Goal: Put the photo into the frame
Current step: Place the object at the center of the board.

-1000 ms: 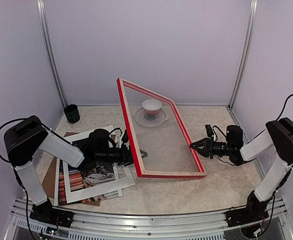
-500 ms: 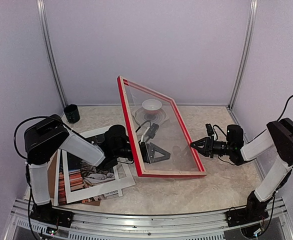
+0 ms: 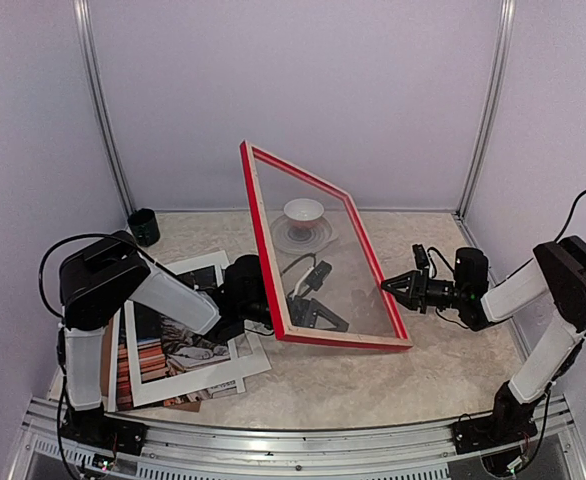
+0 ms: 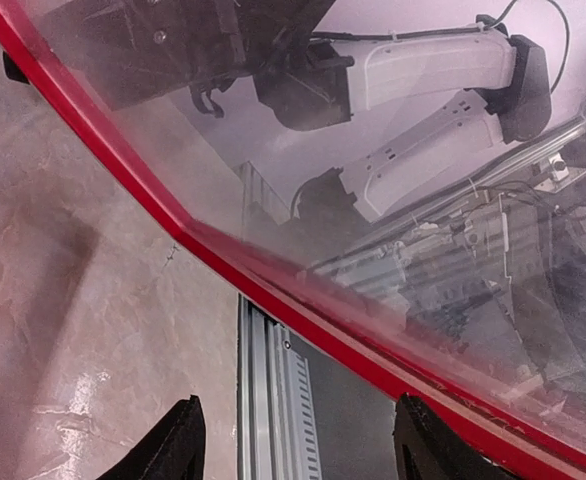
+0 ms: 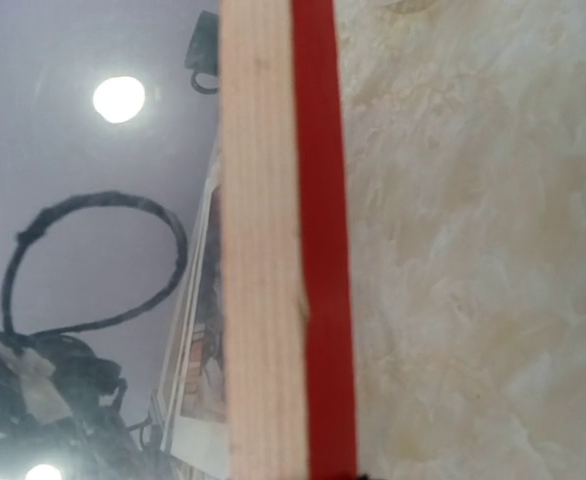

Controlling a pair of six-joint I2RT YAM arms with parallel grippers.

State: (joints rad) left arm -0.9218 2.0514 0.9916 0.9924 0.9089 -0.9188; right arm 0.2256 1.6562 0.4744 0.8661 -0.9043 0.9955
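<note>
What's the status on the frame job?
Left jaws open, under the tilted frame. Right jaws shut on its right edge, propping it up. Photo flat on table under white mat, not yet in.

The left arm rises from its base at the near left, bends at a high elbow and stretches its forearm low to the right. The left gripper lies beneath the tilted frame, jaws apart with nothing between them; in the wrist view its two dark fingertips stand wide at the bottom edge. The right arm climbs from the near right, folds at the elbow and reaches left, nearly level. The right gripper points left, jaws pinched narrow on the frame's right rail.
</note>
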